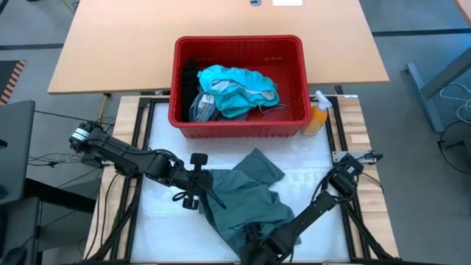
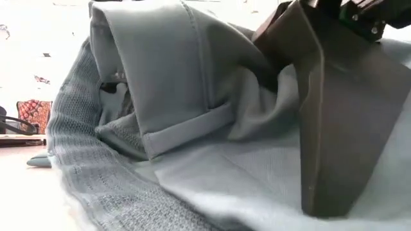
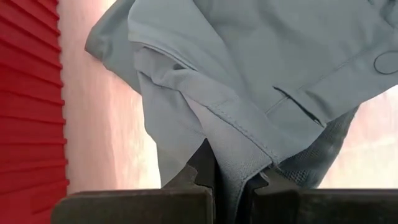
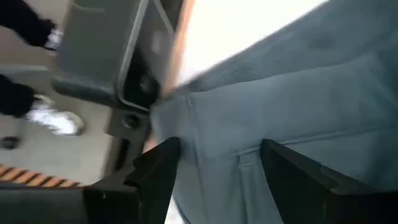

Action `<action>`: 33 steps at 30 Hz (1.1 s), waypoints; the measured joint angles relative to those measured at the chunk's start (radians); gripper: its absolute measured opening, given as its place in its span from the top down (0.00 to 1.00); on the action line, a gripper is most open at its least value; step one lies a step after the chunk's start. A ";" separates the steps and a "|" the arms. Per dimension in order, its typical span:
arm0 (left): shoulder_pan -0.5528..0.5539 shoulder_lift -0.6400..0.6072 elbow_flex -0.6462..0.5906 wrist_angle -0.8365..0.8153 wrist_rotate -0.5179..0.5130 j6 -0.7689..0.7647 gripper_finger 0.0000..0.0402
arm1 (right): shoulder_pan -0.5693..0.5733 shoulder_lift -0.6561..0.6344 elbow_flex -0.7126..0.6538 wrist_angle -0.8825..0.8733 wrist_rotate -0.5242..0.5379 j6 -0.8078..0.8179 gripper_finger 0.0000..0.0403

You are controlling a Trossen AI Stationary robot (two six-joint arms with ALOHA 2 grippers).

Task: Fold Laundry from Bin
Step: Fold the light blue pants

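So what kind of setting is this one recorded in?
Most likely a robotics lab or workshop: a framed work table with cables, a plain wooden desk behind the red bin, and bare grey floor around.

A black garment (image 1: 190, 74) in the bin (image 1: 239, 125) lies mostly hidden under the teal clothes (image 1: 239, 88). The grey-green garment (image 1: 246, 202) lies under the right gripper (image 1: 259, 250). The orange spray bottle (image 1: 317, 118) is partly behind the bin's corner.
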 joint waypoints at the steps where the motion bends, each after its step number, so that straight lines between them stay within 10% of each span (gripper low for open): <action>1: 0.000 0.000 0.000 0.000 0.000 -0.005 1.00 | 0.000 0.004 0.001 -0.001 -0.024 0.000 0.37; 11: -0.024 0.004 0.000 0.009 0.054 -0.069 1.00 | -0.011 -0.069 -0.009 -0.099 -0.092 0.024 0.91; 22: 0.048 0.004 0.000 -0.006 0.089 -0.130 1.00 | 0.008 -0.476 -0.008 -0.221 -0.148 0.139 0.89; 33: 0.079 -0.038 0.022 0.147 0.357 -0.231 1.00 | 0.109 -0.785 -0.007 -0.273 0.223 0.099 0.90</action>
